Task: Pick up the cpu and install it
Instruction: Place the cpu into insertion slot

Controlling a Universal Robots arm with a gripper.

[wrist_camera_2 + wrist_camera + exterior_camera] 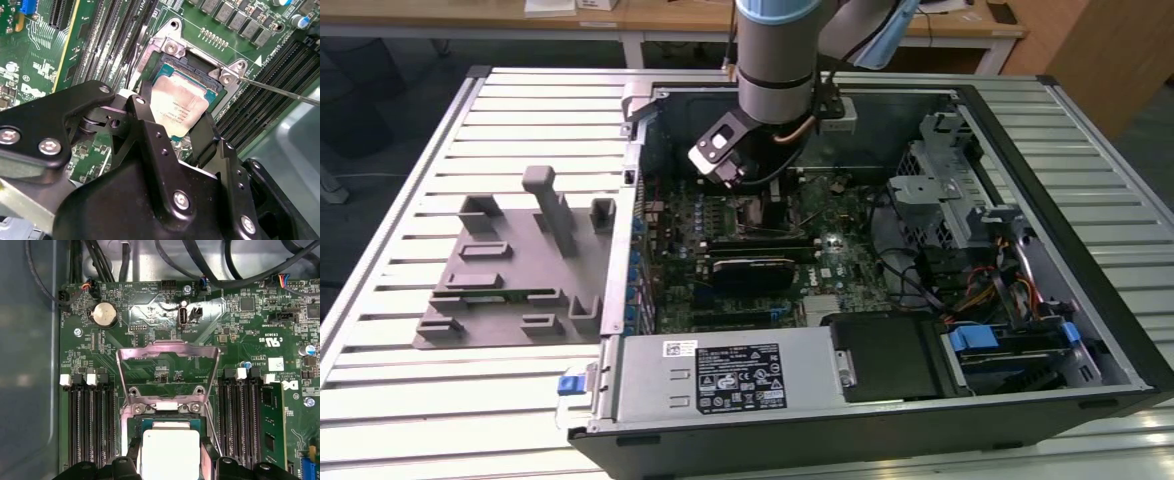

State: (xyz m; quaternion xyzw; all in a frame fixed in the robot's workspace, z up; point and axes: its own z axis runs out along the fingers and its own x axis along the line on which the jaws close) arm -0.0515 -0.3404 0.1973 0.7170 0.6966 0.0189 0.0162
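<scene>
Slatted white table (400, 400) carries an open computer case (1107, 330) lying on its side, and everything here is placed from the socket (196, 64) on the green motherboard (841, 260) inside it. Nearest to the exterior camera, on the near side of the socket, sits the grey power supply (720, 375) with its label facing up. To the exterior view's left of the socket, outside the case, a grey moulded fixture (494, 280) rests on the table. Directly over the socket, the arm (781, 60) reaches down, and its gripper (175, 117) has black fingers (145, 107) pressed against two opposite edges of the cpu (182, 105), standing wide apart with it between them. The silver-topped cpu sits at the socket's opening, roughly level; whether it is fully seated I cannot tell. A thin metal lever (280, 90) sticks out beside the socket. The metal load plate (167, 347) stands swung open just past the socket. Dark memory slots (90, 425) flank the socket on both sides, one of them holding a green memory stick (272, 425). Farther from the socket lies a round coin battery (104, 314), then black cables along the case wall. Beyond the case stand wooden desks (787, 25).
</scene>
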